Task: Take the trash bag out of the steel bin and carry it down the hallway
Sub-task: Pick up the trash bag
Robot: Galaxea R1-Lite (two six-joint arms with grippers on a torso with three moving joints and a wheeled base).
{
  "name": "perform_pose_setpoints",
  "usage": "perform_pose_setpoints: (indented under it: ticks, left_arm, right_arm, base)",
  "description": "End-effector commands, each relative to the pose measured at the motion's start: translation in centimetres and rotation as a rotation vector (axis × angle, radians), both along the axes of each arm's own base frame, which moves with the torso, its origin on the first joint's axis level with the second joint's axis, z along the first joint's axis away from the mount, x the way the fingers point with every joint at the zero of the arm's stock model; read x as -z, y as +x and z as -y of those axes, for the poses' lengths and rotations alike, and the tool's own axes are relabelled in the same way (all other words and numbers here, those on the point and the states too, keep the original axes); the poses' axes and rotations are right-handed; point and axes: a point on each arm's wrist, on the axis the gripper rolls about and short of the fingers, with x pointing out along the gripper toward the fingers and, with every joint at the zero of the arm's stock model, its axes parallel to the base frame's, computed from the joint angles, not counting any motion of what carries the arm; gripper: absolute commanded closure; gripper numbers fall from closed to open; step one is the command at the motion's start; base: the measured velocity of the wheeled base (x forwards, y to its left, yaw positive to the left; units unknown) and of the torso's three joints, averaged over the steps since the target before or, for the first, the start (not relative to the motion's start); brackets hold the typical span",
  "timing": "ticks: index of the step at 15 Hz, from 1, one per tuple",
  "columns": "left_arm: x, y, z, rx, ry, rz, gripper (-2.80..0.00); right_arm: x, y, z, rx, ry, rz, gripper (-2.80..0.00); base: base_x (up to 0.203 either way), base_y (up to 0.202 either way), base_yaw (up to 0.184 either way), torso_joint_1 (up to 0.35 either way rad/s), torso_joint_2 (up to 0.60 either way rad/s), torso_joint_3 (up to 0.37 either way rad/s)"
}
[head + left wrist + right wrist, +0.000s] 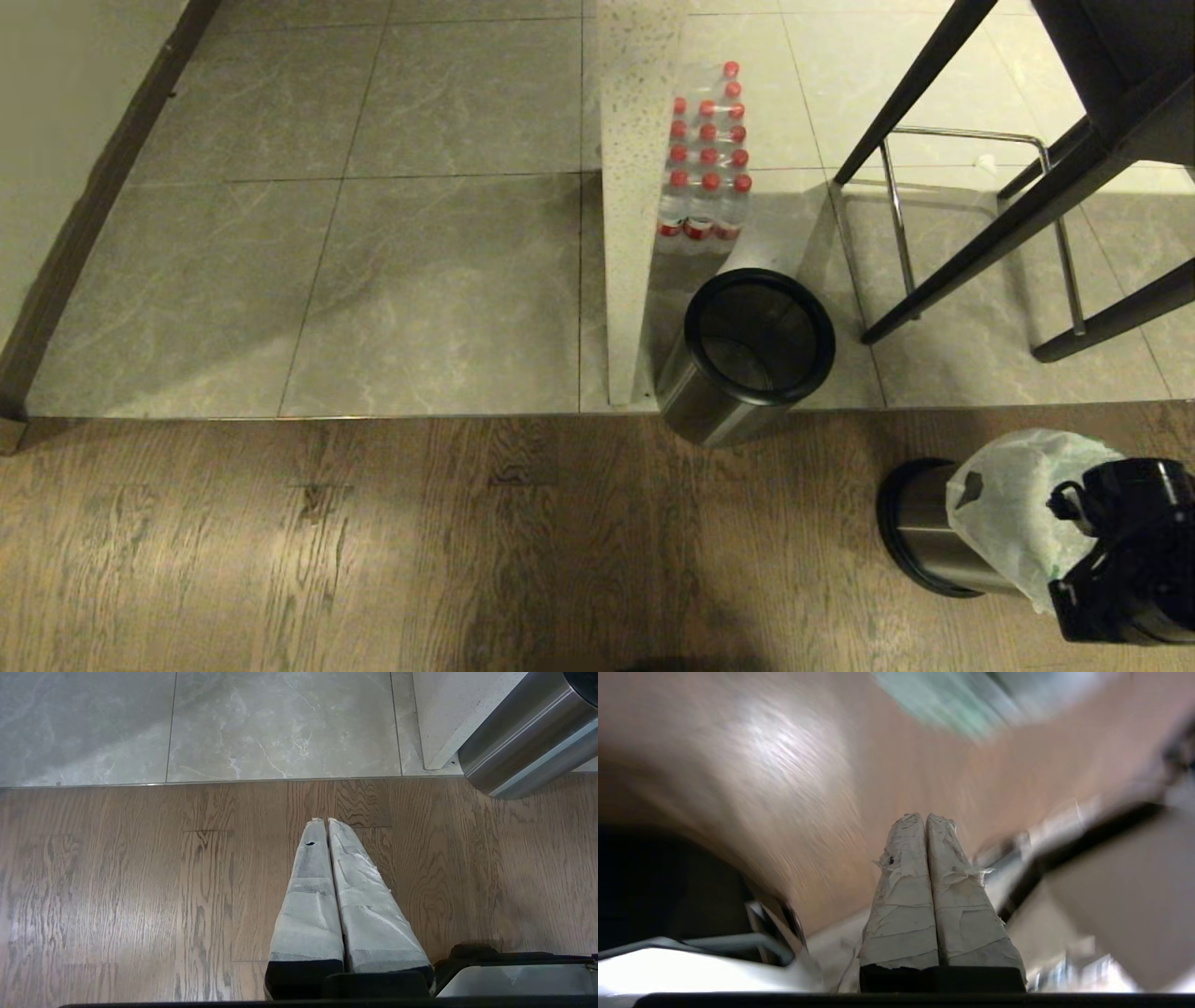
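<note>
**No readable writing anywhere**

Standing here, I can make out no word, brand or number. The water bottles (705,168) wear red-and-white label bands, but their lettering is too small to read. The trash bag (1013,509) shows only faint green marks, not legible. The steel bin (924,537) it sits in carries no visible label.

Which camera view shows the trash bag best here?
The head view: the trash bag bulges from the steel bin standing beside the right hand. The right wrist view gives only a blurred greenish-white smear, and the left wrist view shows none of it.
</note>
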Motion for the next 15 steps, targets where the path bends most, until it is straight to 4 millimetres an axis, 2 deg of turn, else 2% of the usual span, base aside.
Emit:
perform_pose_setpoints:
  ticks: [1, 6, 9, 15]
  left_arm:
    - [0.0, 0.0, 0.0, 0.000, -0.001, -0.002, 0.00]
    - [0.0, 0.0, 0.0, -0.001, -0.001, 0.000, 0.00]
    - [0.0, 0.0, 0.0, 0.000, -0.001, 0.000, 0.00]
    - [0.0, 0.0, 0.0, 0.000, -0.001, -0.002, 0.00]
  right_arm:
    - [1.3, 1.5, -1.4, -0.074, 0.007, 0.002, 0.00]
    - [3.3, 5.7, -1.9, -0.140, -0.015, 0.152, 0.00]
    - [4.2, 8.0, -2.1, -0.161, -0.024, 0.179, 0.00]
    - [6.7, 11.0, -1.9, -0.243, -0.102, 0.220, 0.00]
  base:
    - [0.000, 0.000, 0.000, 0.000, 0.00, 0.000]
    - [0.000, 0.000, 0.000, 0.000, 0.00, 0.000]
    - [0.000, 0.000, 0.000, 0.000, 0.00, 0.000]
    - [0.000, 0.000, 0.000, 0.000, 0.00, 0.000]
